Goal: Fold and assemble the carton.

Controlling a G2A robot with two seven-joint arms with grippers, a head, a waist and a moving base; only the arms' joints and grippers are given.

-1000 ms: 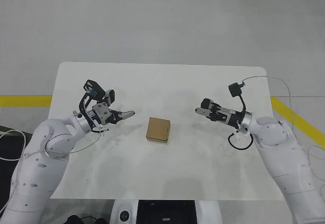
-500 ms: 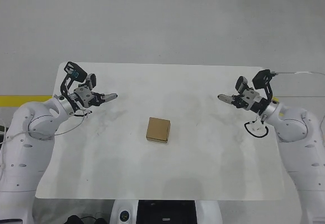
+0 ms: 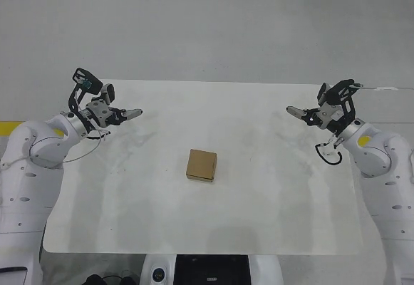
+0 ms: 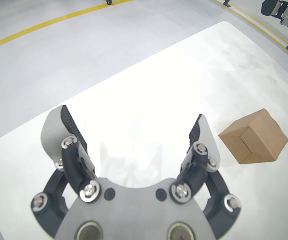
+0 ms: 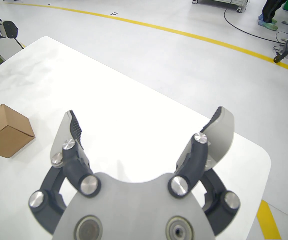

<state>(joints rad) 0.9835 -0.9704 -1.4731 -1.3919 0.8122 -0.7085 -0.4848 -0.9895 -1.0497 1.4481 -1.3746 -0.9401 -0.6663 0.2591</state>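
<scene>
The carton looks closed, in the middle of the table. The left gripper and the right gripper hover spread and empty, well apart from it. I fear a flap may spring up, because nothing presses it.

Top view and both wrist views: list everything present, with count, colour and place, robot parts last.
Carton: 1, brown, closed up, near the middle of the table, clear of both grippers.
Table: 1, white, in front of the robot.
Floor lines: several, yellow, on the grey floor around the table.
Left gripper: 1, silver and black, open, above the table's far left part.
Right gripper: 1, silver and black, open, above the table's far right part.
</scene>
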